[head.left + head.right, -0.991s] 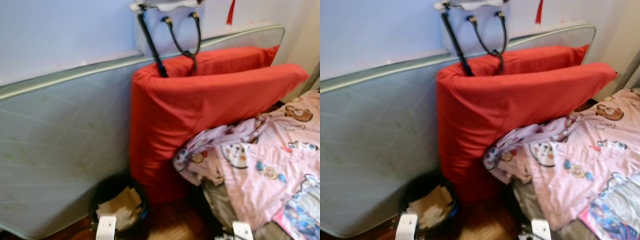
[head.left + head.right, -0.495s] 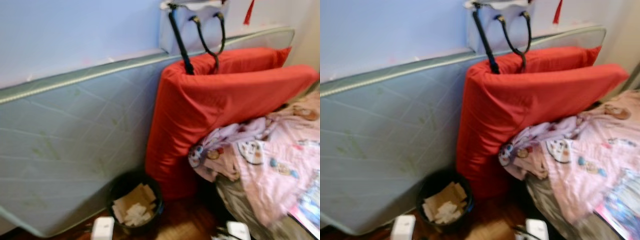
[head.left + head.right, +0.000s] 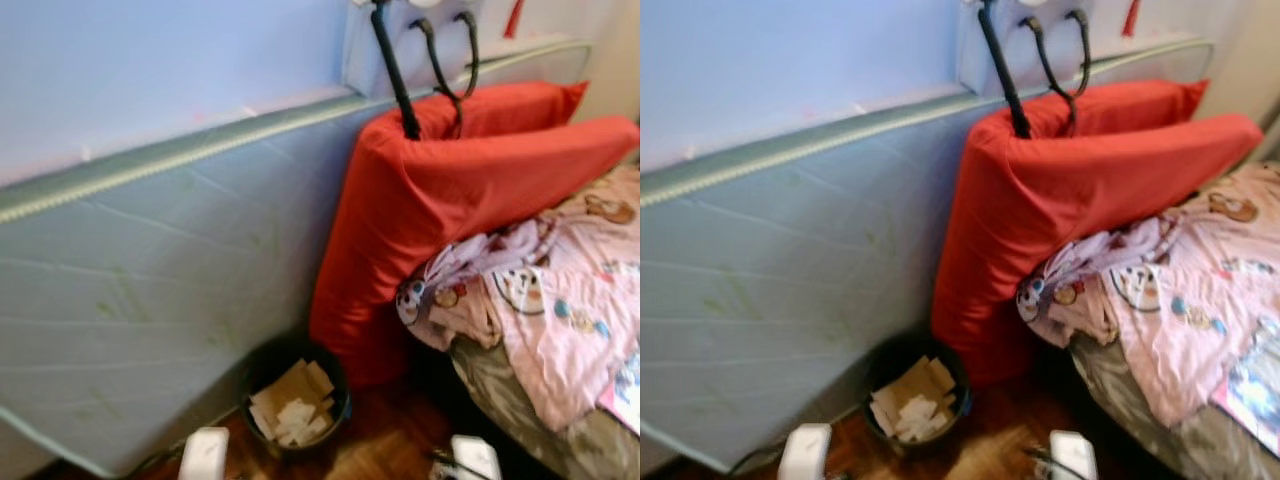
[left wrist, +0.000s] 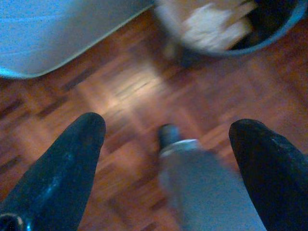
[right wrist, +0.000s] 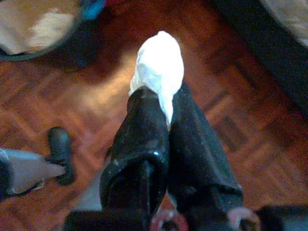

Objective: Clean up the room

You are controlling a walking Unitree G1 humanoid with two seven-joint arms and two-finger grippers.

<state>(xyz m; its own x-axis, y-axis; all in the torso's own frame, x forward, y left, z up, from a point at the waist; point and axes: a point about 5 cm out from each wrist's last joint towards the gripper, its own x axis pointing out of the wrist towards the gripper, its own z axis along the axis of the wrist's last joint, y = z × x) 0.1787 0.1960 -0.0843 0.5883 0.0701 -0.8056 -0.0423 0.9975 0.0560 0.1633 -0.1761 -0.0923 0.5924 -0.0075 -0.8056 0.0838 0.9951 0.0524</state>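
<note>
Rubbish run, by the look of it: the right gripper has its two black fingers pressed together on a crumpled white wad of paper or tissue, which sticks out past the tips above the reddish-brown parquet floor. Over in the head views, the round black waste bin, already stuffed with tan cardboard and white paper scraps, sits on the floor against the pale grey quilted mattress that stands on edge along the wall, just beside the big red folded cushion. A rim of that bin shows at a corner of the right wrist view, so the wad is near it but not over it. The left gripper hangs spread wide and holds nothing, with floor and a blurred grey part of the robot between its fingers. My read: this is the carry step, with the drop not yet made. Next up, the right arm needs to bring the wad above the bin's mouth, then part the fingers so it falls inside. The bin is fairly full, so aim for the middle. The rumpled pink cartoon-print bedding on the bed to the right looks like a later job.
</note>
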